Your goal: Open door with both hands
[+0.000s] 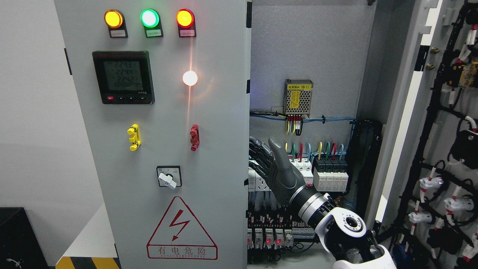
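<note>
The right hand (282, 173), dark grey with fingers extended and grasping nothing, reaches in from the lower right to the inner edge of the closed grey metal left door (168, 134) with its lamps, meter and red warning triangle. The grey right door (401, 112) already stands swung open, baring the wiring inside. The left door is not yet in hand; next, the fingers must hook its edge and pull outward.
</note>
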